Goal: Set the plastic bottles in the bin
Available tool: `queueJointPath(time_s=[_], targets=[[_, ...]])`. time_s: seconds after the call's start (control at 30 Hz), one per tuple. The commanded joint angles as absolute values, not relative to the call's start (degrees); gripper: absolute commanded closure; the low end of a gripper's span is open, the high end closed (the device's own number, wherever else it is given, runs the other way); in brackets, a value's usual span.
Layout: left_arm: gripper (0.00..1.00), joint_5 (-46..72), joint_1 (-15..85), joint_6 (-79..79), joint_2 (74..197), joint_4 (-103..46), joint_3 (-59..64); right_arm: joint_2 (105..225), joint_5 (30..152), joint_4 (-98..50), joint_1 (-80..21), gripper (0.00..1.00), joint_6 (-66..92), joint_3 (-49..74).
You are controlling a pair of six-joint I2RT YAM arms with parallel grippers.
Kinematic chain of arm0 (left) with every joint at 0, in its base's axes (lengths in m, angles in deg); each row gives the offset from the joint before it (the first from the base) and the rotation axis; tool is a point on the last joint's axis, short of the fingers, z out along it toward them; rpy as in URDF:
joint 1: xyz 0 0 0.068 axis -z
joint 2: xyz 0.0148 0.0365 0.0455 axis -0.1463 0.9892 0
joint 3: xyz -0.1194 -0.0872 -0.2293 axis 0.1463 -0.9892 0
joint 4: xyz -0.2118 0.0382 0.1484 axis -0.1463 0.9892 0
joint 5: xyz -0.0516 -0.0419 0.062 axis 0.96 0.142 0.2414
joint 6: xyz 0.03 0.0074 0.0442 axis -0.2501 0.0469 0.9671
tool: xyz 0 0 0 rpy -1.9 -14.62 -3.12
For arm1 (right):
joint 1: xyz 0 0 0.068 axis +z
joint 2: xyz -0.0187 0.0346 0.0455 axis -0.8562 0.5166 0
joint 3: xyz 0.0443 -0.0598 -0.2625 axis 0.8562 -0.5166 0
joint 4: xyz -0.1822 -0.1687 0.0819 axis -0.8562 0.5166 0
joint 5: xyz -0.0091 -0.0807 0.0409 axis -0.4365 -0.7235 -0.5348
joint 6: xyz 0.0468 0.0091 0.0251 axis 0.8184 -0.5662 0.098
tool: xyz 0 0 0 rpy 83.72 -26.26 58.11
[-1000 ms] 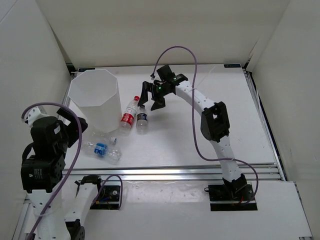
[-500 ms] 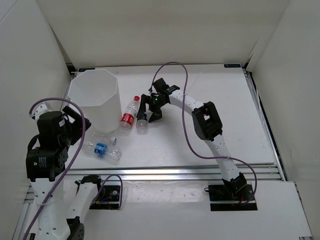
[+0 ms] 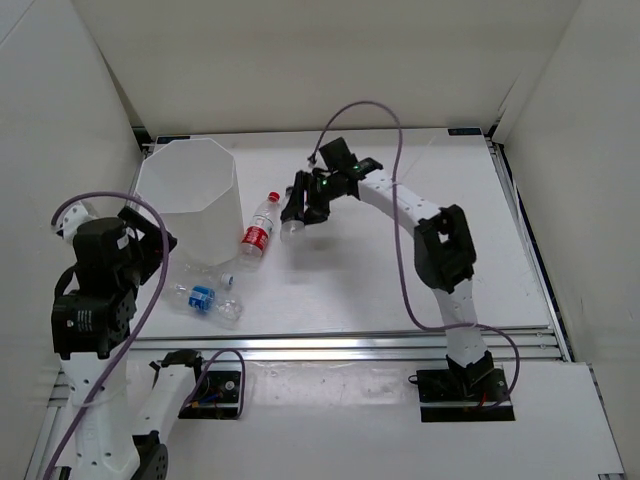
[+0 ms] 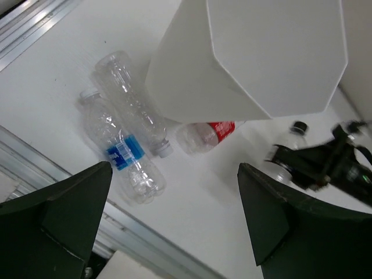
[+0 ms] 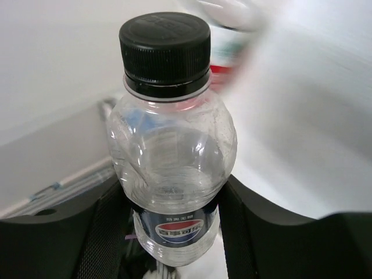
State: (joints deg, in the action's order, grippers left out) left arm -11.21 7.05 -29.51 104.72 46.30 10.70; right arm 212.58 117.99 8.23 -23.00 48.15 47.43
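Note:
My right gripper (image 3: 302, 208) is shut on the dark-labelled bottle (image 5: 171, 145), with a finger (image 5: 104, 232) pressed against each side of it. The black-capped bottle (image 3: 291, 232) hangs just off the table, to the right of the bin (image 3: 190, 195). Against the bin's foot lies the red-labelled bottle (image 3: 257, 230). The blue-labelled bottle (image 4: 122, 154) and a plain white-capped bottle (image 4: 131, 107) lie side by side in front of the bin (image 4: 261, 58). My left gripper (image 4: 174, 232) is open above them, holding nothing.
The tall white bin stands at the table's far left, close to the left wall. Aluminium rails (image 3: 350, 345) run along the table's near edge. The right arm's purple cable (image 3: 395, 170) loops above the table's middle.
My right gripper dropped onto the dark-labelled bottle, closed on it and lifted it slightly toward the back. The left arm shifted a little and stays open.

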Motion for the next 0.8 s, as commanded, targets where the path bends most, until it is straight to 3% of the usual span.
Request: queueJointPath(time_s=[0.0,0.07,0.17,0.3,0.4,0.57,0.63,0.77], targets=[[0.0,-18.07,7.18,-36.38,100.2,47.41,9.46,197.61,116.93,-1.37,-22.34,0.63,53.04,52.65],[0.0,-22.57,7.18,-41.69,97.91,49.27,6.55,197.06,114.11,-4.65,-20.76,0.63,53.04,60.54],[0.0,-21.09,7.18,-40.23,95.61,47.6,5.4,208.08,107.79,-5.36,-17.59,0.63,48.57,81.92],[0.0,-22.22,7.18,-41.26,97.71,52.14,5.4,213.57,101.1,-22.73,-13.81,0.6,48.56,82.19],[0.0,-21.52,7.18,-37.86,100.7,52.17,6.81,218.15,98.55,-28.46,-11.09,0.44,48.56,86.07],[0.0,-20.38,7.18,-35.47,102.73,52.17,6.12,217.36,97.58,-30.32,-6.87,0.38,38.55,84.57],[0.0,-20.38,7.18,-35.47,102.73,52.17,5.32,217.36,98.1,-28.65,-6.25,0.0,34.86,84.57],[0.0,-19.85,7.18,-35.47,102.21,51.64,4.7,206.49,91.1,-23.03,-6.25,0.0,27.4,81.51]])
